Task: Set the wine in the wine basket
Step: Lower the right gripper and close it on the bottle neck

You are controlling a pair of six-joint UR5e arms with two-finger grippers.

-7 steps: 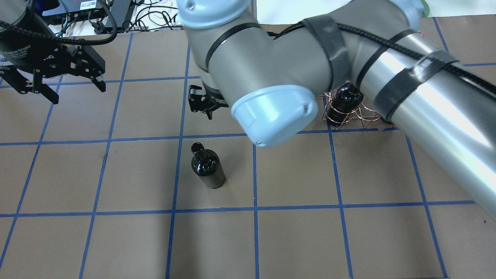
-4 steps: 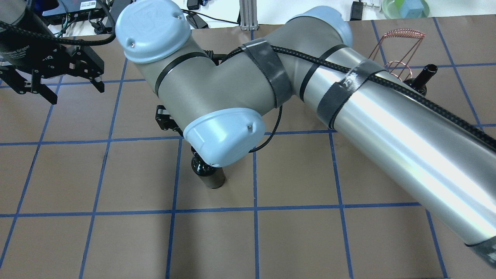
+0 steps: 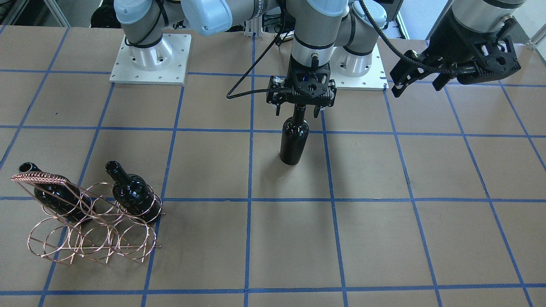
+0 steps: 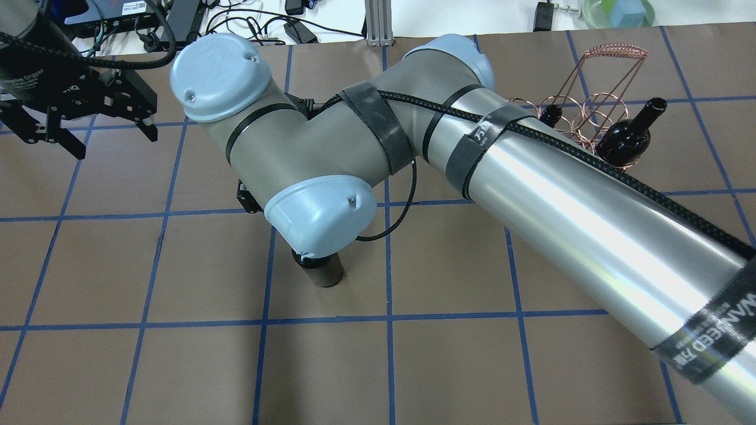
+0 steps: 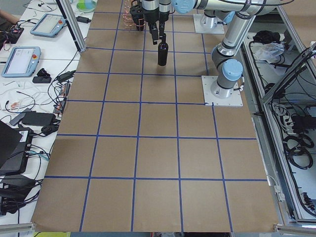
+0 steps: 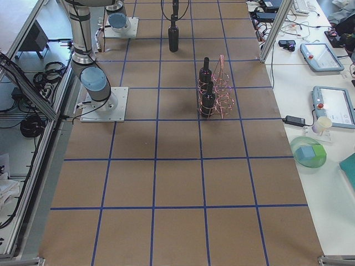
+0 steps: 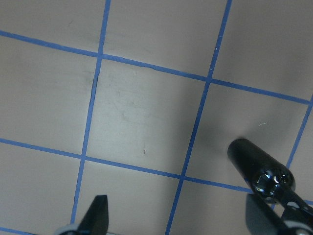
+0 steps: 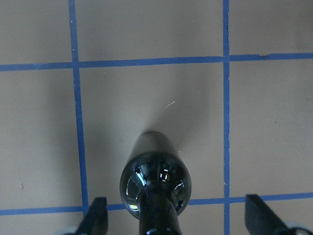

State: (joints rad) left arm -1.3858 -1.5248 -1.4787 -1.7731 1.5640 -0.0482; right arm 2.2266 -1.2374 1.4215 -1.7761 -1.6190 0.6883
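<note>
A near-black wine bottle [image 3: 294, 140] stands upright mid-table, partly hidden under the right wrist in the overhead view [image 4: 323, 273]. My right gripper [image 3: 298, 111] is open, its jaws on either side of the bottle's neck without touching it. The right wrist view [image 8: 155, 181] shows a gap on both sides of the neck. The copper wire wine basket [image 3: 89, 226] holds two other bottles [image 3: 55, 196] [image 3: 132, 192]. It also shows in the overhead view [image 4: 596, 94]. My left gripper [image 4: 112, 139] is open and empty, off to the side.
The right arm's long forearm [image 4: 590, 224] crosses over the table between the basket and the standing bottle. Two base plates [image 3: 149, 59] [image 3: 375, 81] lie at the robot's edge. Cables [image 4: 236, 23] and a green bowl [image 4: 617, 10] lie past the far edge.
My right arm swung away from the basket and its open gripper came down over the standing bottle's neck. The basket is uncovered now. The left gripper stayed put.
</note>
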